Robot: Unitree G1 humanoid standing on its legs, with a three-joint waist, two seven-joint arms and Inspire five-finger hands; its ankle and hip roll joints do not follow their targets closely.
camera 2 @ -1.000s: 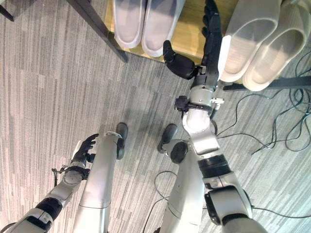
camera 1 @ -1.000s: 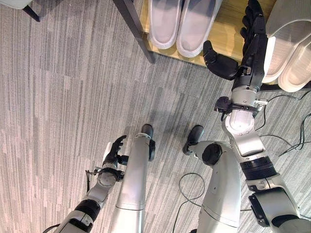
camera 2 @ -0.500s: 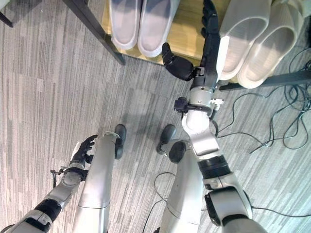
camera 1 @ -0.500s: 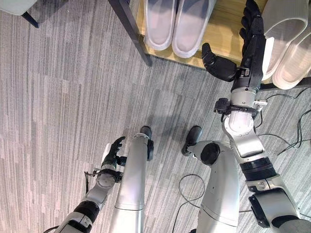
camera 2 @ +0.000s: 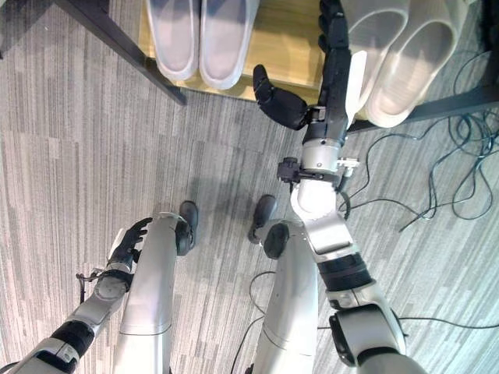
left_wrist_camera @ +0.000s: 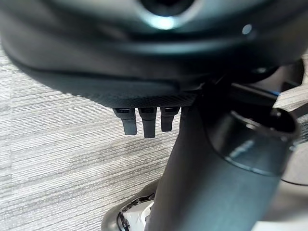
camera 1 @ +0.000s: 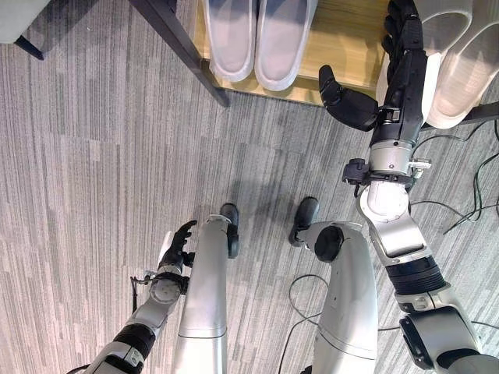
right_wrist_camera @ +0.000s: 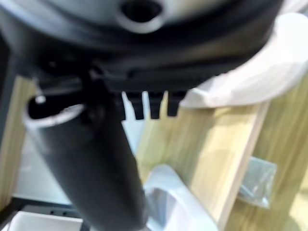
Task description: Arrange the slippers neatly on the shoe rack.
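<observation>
Nearest you, the left robot hand [camera 1: 176,243] hangs low beside the leg over the grey floor [camera 1: 86,156], fingers loosely straight and holding nothing. Farther out, your right robot hand [camera 1: 401,58] reaches onto the shoe rack [camera 1: 343,35], fingers stretched straight along the inner edge of the beige slippers [camera 1: 460,62], thumb spread wide toward the open wood. It looks to be touching the nearer beige slipper's side, gripping nothing. Beyond and to the left, the pale lilac slippers [camera 1: 257,35] sit paired, heels toward you, at the rack's front edge.

Watch the beige pair: they lie angled and overhang the rack's front rail, so a sideways shove from flat fingers could, in my judgement, tip one off the edge or skew it further. The wide thumb could also catch the lilac pair if you sweep left.

Against a second ago, the whole view has slid, so the rack sits higher in frame; that's the head moving. The hand's pose against the slipper has shifted to the right
</observation>
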